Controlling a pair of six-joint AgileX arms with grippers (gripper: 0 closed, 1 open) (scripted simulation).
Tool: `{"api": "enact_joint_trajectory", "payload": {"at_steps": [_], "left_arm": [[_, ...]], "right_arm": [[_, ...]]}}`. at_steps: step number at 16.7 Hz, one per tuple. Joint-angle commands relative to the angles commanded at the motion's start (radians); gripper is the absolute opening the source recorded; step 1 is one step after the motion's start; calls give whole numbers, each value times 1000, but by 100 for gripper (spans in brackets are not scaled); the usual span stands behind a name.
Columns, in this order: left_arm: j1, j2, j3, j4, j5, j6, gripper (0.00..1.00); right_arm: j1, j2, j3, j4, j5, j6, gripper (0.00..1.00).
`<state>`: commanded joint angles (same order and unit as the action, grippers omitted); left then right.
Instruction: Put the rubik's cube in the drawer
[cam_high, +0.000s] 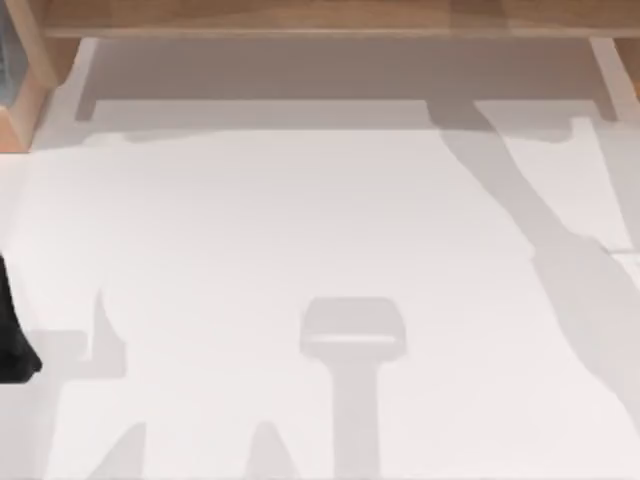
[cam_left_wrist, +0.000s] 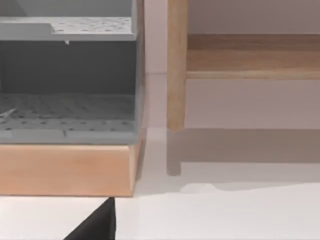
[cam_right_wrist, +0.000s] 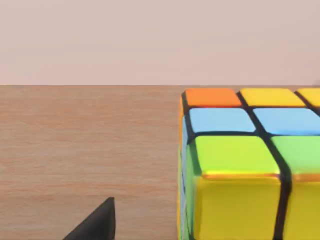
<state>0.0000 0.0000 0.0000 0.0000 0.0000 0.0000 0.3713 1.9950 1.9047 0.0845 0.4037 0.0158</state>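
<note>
The rubik's cube (cam_right_wrist: 250, 165) stands on a brown wooden surface (cam_right_wrist: 85, 150) in the right wrist view, showing orange, blue, green and yellow tiles. A dark part of my right gripper (cam_right_wrist: 95, 225) is close beside the cube and apart from it. The drawer (cam_left_wrist: 65, 115) appears in the left wrist view as a grey perforated tray set in a light wooden frame (cam_left_wrist: 65, 167). A dark part of my left gripper (cam_left_wrist: 95, 225) sits low in front of that frame. In the top view my left arm (cam_high: 12, 340) is at the table's left edge.
A wooden shelf (cam_high: 320, 15) runs along the back of the white table (cam_high: 300, 220). A wooden post (cam_left_wrist: 176, 65) stands beside the drawer frame, with a wooden rail (cam_left_wrist: 250, 57) behind it. Arm shadows fall across the tabletop.
</note>
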Motion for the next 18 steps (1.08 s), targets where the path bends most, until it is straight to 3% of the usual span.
{"api": "enact_joint_trajectory", "payload": {"at_steps": [1, 14, 18], "left_arm": [[0, 0, 0, 0, 0, 0, 100], [0, 0, 0, 0, 0, 0, 100], [0, 0, 0, 0, 0, 0, 100]], "right_arm": [[0, 0, 0, 0, 0, 0, 100], [0, 0, 0, 0, 0, 0, 2], [0, 0, 0, 0, 0, 0, 0]]}}
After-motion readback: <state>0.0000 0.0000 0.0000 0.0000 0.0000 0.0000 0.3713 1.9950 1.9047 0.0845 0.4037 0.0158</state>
